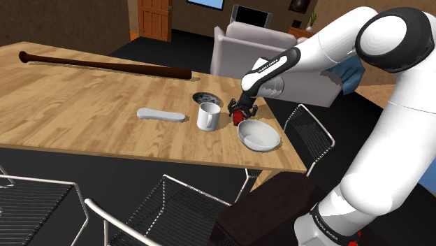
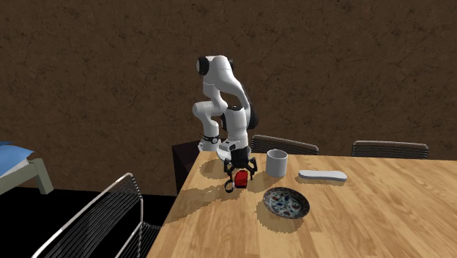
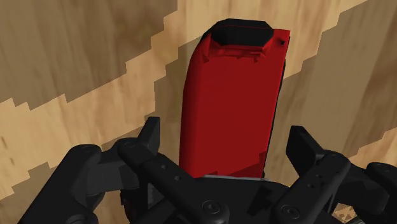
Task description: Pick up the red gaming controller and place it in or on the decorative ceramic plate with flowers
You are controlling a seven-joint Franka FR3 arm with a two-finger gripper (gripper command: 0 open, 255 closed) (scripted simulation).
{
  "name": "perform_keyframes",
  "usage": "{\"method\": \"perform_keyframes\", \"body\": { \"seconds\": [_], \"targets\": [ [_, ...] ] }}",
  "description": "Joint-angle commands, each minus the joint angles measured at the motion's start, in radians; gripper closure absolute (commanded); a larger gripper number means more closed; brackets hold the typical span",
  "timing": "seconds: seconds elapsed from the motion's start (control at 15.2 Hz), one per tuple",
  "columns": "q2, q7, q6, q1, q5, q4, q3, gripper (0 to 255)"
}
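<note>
The red gaming controller (image 1: 241,114) (image 2: 240,178) (image 3: 232,102), with a black end, lies on the wooden table (image 1: 84,105) between a white mug and a white bowl. My gripper (image 1: 240,112) (image 2: 239,174) (image 3: 226,137) has come down over it and is open. One black finger (image 3: 151,137) stands on each side of the red body, with a narrow gap on both sides, so neither touches it. The flowered plate (image 1: 205,97) (image 2: 285,202), dark with a patterned face, lies flat just beyond the mug in the shoulder view.
Close by the gripper are the white mug (image 1: 207,117) (image 2: 276,162) and the white bowl (image 1: 258,135). A flat white oblong (image 1: 161,114) (image 2: 323,175) and a dark baseball bat (image 1: 105,65) lie further along the table. Wire chairs (image 1: 307,136) line the edges.
</note>
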Motion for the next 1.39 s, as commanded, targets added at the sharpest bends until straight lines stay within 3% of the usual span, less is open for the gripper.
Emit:
{"method": "perform_keyframes", "body": {
  "seconds": [0.0,0.59,1.32],
  "targets": [
    [0.000,0.000,0.000,0.000,0.000,0.000,0.000,255],
    [0.000,0.000,0.000,0.000,0.000,0.000,0.000,255],
    [-0.105,0.027,-0.135,0.005,-0.031,0.032,-0.010,255]
  ]
}}
